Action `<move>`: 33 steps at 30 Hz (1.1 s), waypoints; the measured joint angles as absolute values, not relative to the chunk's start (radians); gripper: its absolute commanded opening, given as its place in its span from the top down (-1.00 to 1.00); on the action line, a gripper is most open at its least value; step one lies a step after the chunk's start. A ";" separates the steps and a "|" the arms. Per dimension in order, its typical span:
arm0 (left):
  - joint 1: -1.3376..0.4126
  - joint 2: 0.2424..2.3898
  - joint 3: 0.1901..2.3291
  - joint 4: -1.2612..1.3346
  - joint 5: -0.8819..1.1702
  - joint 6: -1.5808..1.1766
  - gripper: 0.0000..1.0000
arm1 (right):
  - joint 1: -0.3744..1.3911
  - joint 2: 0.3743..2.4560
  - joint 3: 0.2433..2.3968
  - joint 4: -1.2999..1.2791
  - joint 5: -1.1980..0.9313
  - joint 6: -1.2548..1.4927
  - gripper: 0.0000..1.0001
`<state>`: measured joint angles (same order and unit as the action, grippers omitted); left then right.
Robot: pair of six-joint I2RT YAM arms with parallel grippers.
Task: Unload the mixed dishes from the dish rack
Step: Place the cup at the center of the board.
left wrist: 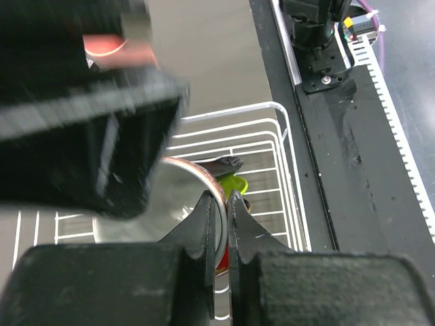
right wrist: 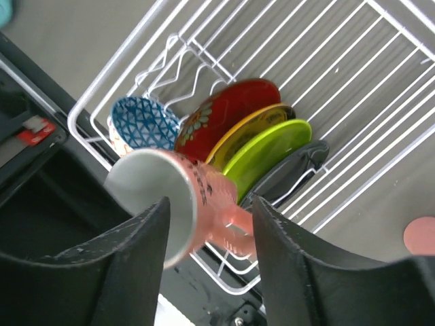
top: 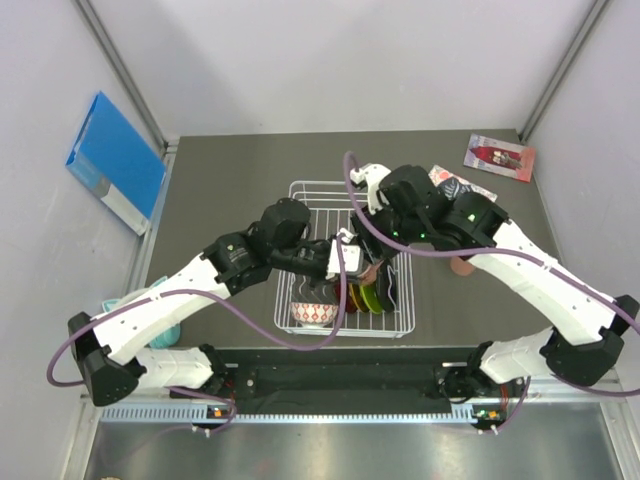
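Dark table [top: 220, 170] is carrying the dish rack [top: 300, 183] at centre. Left hand [left wrist: 221, 198], reaching from 8 o'clock, is pinching the tall pink cup [right wrist: 204, 197] by its rim above the rack. Right hand [right wrist: 211, 207], from 2 o'clock, is straddling the tilted cup, fingers spread.

The left gripper [left wrist: 219, 198], pinched on the rim of the tilted pink cup [right wrist: 204, 193], and the right gripper [right wrist: 211, 207], jaws apart around its body, crowd the air over the middle of the dish rack [top: 318, 184], leaving no passage there. Beneath, the red plate [right wrist: 228, 114], amber plate [right wrist: 280, 109], lime-green plate [right wrist: 268, 153] and black plate [right wrist: 299, 159] stand packed on edge beside the patterned bowl [right wrist: 144, 121], blocking the near end. The far left corner is bare wire, partly covered by the left wrist.
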<state>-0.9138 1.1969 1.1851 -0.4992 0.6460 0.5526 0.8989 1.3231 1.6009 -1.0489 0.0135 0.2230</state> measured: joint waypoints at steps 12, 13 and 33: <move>-0.948 1.221 1.198 -0.518 0.636 0.558 1.00 | 0.941 1.409 1.597 -1.090 0.052 0.159 1.00; -0.948 1.221 1.198 -0.524 0.635 0.558 1.00 | 0.945 1.413 1.597 -1.092 0.057 0.156 1.00; -0.956 1.066 1.123 -0.207 0.267 0.408 -0.98 | 0.916 1.361 1.719 -1.145 0.239 0.274 1.00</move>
<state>-0.9558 1.0660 1.1229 -0.2070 0.2668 0.4084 0.9157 1.3609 1.7191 -1.1450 0.2394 0.2741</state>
